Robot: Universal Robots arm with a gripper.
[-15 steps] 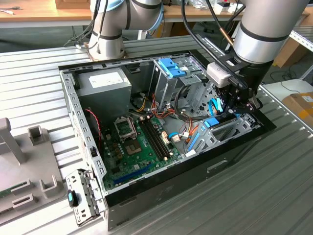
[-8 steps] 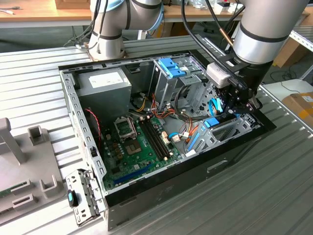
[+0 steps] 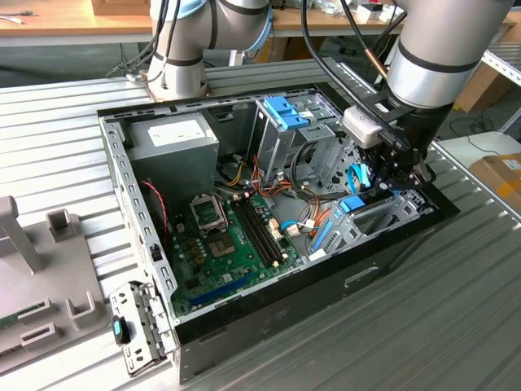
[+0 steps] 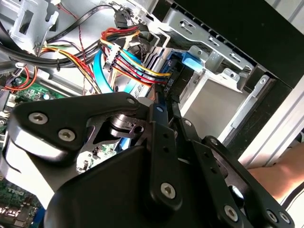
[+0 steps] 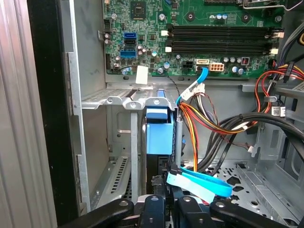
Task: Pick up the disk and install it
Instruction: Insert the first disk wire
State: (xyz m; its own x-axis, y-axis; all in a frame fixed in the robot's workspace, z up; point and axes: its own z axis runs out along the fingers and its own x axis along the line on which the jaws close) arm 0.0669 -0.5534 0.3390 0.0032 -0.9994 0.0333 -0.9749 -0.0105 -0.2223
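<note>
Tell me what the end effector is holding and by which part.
The end effector appears to grip the power cable by the black plug at its end.

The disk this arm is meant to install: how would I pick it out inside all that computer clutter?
Start at the open computer case and go to the metal drive cage at its end on the exterior view's right. The disk sits in it: a flat grey slab with a broad bright blue bracket, unlike the thin blue cables beside it.
</note>
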